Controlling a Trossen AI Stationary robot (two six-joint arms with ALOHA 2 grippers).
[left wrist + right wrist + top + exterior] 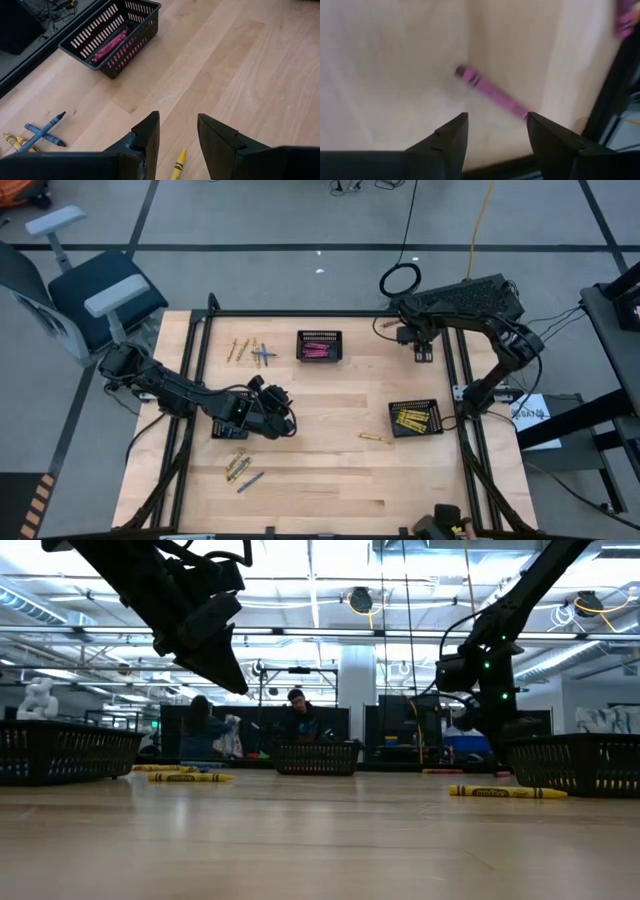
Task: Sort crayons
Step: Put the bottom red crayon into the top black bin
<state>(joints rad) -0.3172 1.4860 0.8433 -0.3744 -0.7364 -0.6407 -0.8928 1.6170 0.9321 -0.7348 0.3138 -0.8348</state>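
While both hands [177, 135] [497, 135] gape: 3 baskets [319, 346], several pink crayons [490, 91].

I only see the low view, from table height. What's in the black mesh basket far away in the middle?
Observer: Pink crayons lie in that small black mesh basket; the high view looks straight into it.
Operator: What's the right gripper doing up there?
Observer: The right gripper is open above one of two loose pink crayons on the light wooden table, near its far right corner.
Operator: And the left one?
Observer: The left gripper is open too, over a single yellow crayon lying on the wood.
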